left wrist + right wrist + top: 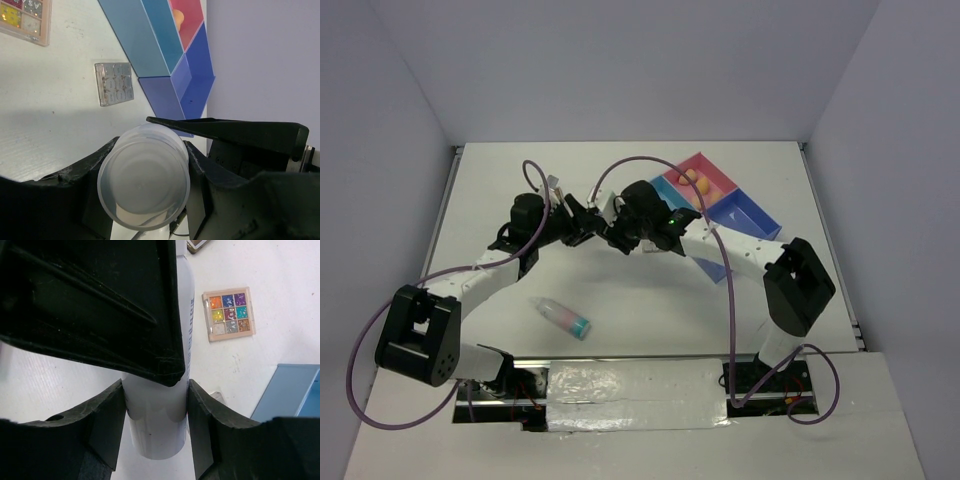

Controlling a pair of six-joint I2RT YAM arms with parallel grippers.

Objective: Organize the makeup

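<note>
Jaws of left gripper and right gripper are both clamping the white bottle above mid-table, probably handing it rightward because the tray is lying far right.

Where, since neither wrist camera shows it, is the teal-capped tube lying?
In the top view, the teal-capped tube lies on the table's near left, just beside the left arm's forearm, far from the tray.
</note>
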